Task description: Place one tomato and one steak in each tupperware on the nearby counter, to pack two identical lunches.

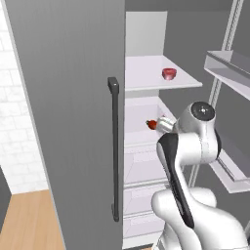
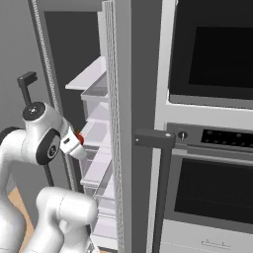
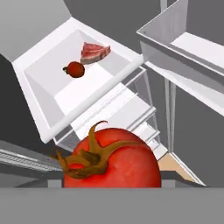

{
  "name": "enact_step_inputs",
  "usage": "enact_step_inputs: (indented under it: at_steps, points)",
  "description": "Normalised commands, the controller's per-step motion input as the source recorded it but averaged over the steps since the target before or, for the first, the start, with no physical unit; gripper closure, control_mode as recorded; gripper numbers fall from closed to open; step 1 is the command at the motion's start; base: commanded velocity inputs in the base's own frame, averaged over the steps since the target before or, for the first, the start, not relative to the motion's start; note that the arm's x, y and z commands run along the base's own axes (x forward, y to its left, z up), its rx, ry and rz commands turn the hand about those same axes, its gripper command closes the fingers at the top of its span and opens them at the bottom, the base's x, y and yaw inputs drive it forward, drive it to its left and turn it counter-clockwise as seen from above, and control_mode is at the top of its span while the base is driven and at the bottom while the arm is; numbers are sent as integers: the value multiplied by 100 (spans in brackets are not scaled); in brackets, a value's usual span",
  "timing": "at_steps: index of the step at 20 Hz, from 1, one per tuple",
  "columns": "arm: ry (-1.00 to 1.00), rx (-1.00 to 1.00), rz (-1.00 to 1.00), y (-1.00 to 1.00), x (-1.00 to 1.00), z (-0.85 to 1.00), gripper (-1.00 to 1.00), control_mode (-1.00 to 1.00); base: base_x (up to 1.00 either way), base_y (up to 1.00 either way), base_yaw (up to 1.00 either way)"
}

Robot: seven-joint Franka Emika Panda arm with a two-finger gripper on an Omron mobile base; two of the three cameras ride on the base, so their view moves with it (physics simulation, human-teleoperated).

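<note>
**Ana:** From the left base view, where was the gripper (image 1: pixel 155 125)?

**Ben:** It reached past the fridge door (image 1: pixel 68 122) toward a middle shelf, with a bit of red, the held tomato (image 1: pixel 152 124), showing at its tip. Above it and further in, a steak (image 1: pixel 169 73) lay on the upper shelf (image 1: pixel 146 73). I judged the food sat there simply because that was where it was stored cold.

**Ana:** And the right base view?

**Ben:** The gripper (image 2: pixel 79 143) pointed in toward the shelves, red of the tomato (image 2: pixel 79 137) just behind its tip. No tupperware or counter stood near it, so packing looked some way off.

**Ana:** Did the hand view settle the grip?

**Ben:** Yes. The tomato (image 3: pixel 111 159) sat right against the camera, stem and leaves up, so the jaws were clamped on it, half closed because it is wide. Well beyond it, a second tomato (image 3: pixel 75 69) and a steak (image 3: pixel 93 51) lay close together on a white shelf (image 3: pixel 43 65).
</note>
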Motion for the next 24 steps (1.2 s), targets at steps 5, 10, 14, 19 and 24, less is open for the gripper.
enact_step_inputs:
  at_steps: [5, 10, 14, 19, 24]
  points:
    - [13, 0, 1, 0, -89, 10, 100, -100, 0, 0, 0]
    - [-21, 0, 0, 5, -66, 5, 100, -100, 0, 0, 0]
    - [-36, 0, 3, 31, -85, 40, 100, -100, 0, 0, 0]
    - [0, 0, 0, 0, 0, 0, 100, 100, -100, 19, 1]
    - [0, 0, 0, 0, 0, 0, 100, 100, -100, -13, -42]
